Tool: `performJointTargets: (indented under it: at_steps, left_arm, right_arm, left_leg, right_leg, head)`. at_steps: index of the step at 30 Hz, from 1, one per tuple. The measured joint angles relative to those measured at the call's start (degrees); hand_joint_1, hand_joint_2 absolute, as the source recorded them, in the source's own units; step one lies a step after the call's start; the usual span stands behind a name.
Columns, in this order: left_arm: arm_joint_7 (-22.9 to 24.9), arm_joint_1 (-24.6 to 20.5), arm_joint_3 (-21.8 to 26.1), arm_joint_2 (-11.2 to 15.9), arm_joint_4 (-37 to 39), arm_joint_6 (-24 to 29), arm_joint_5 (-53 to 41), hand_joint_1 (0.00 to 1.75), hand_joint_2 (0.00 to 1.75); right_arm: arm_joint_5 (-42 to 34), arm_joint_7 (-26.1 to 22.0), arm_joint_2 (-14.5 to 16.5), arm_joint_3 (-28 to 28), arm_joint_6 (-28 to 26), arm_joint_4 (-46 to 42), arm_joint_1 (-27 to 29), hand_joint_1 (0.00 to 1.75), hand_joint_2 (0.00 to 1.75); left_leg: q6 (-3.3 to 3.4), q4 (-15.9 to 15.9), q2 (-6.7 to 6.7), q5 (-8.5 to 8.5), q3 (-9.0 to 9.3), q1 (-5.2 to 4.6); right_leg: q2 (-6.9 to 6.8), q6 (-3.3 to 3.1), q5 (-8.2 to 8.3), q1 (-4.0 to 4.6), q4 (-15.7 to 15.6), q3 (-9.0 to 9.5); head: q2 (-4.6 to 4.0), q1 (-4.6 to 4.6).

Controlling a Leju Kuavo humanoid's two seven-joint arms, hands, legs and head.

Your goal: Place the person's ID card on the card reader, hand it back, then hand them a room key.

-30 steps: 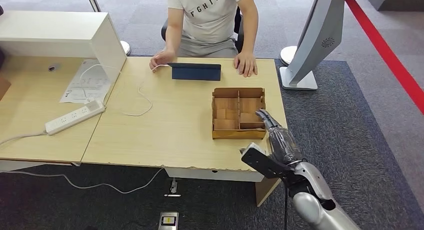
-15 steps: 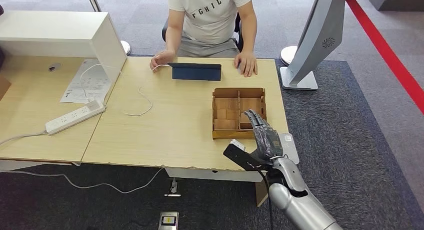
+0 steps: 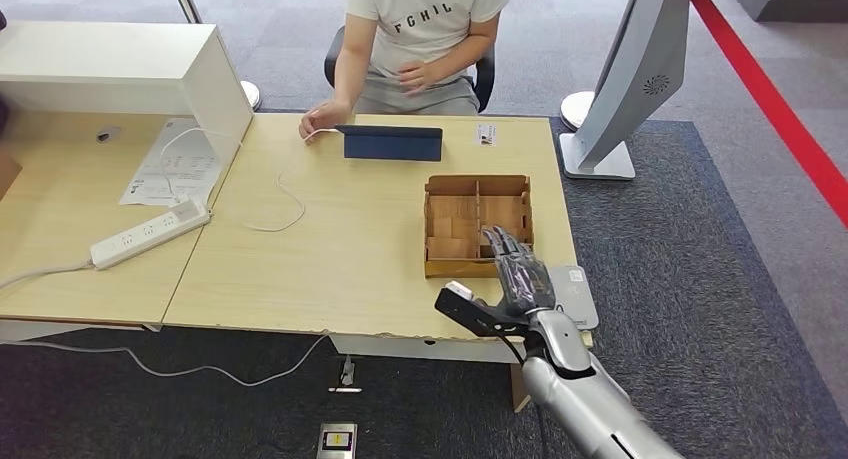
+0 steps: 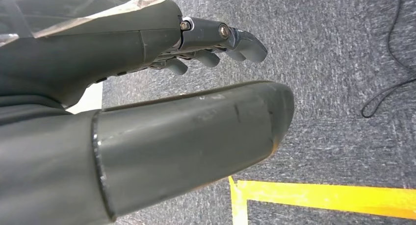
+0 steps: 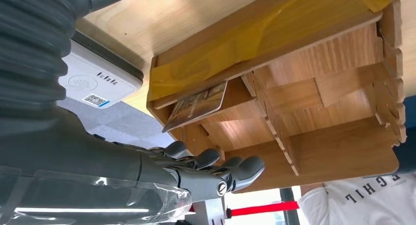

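Wooden box (image 3: 477,225) with 1 card (image 5: 196,106) inside; empty, spread right hand (image 3: 520,274) above.

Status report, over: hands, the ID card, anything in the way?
Right hand open, over wooden box's near edge. Left hand empty, above carpet. ID card on table's far edge; wooden box between it and right hand.

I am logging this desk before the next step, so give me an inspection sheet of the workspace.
Surface: light wooden table, mostly bare.
Job's things: small white ID card at the far edge; white card reader; patterned room key card in the wooden divided box.
Clutter: dark blue tablet, printed paper sheet.
Hands: right hand open over the box; left hand open above the carpet.
Cables: white power strip, thin white cable.
Surroundings: seated person.
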Motion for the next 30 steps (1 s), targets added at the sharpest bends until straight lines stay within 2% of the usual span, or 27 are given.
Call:
performJointTargets:
  at_steps: [2,6,12,23,30]
  left_arm:
    - [0.4,0.2,0.0,-0.2,0.0,0.1,0.0,0.00,0.00]
    - [0.6,0.3,0.0,-0.3,0.0,0.1,0.0,0.00,0.00]
    - [0.7,0.3,0.0,-0.3,0.0,0.1,0.0,0.00,0.00]
    - [1.4,0.4,0.1,-0.4,0.0,-0.4,0.0,0.00,0.00]
    - [2.8,0.4,0.8,-0.4,0.0,-0.2,0.3,0.00,0.00]
  right_arm:
    - [2.4,0.0,1.5,0.0,-0.2,4.5,-1.1,0.00,1.75]
    - [4.2,0.0,1.9,-0.1,-0.2,6.4,-1.6,0.00,1.75]
    - [5.4,0.0,2.2,-0.3,-0.2,7.8,-2.1,0.00,1.75]
    - [13.4,-0.6,2.2,-2.9,0.9,9.2,-4.3,0.00,1.75]
    - [15.9,-1.1,2.9,-4.2,2.0,9.2,-4.8,0.00,1.75]
  left_leg:
    - [0.00,0.0,0.00,0.00,0.00,0.00]
    - [0.00,0.0,0.01,0.00,0.01,0.00]
    - [0.00,0.0,0.01,0.00,0.02,0.00]
    - [0.00,0.0,0.02,0.01,0.03,0.00]
    - [0.00,0.0,0.02,0.01,0.03,0.00]
  right_leg:
    - [0.00,0.00,0.00,0.00,0.0,0.00]
    - [0.00,0.00,0.00,0.00,0.0,0.00]
    - [0.00,0.00,0.01,0.00,0.0,0.00]
    - [0.00,0.00,0.01,0.00,0.0,0.01]
    - [0.00,0.00,0.01,0.00,0.0,0.00]
  head:
    - [0.00,-0.01]
    - [0.00,-0.01]
    - [0.00,0.00]
    - [0.00,0.00]
    - [0.00,-0.01]
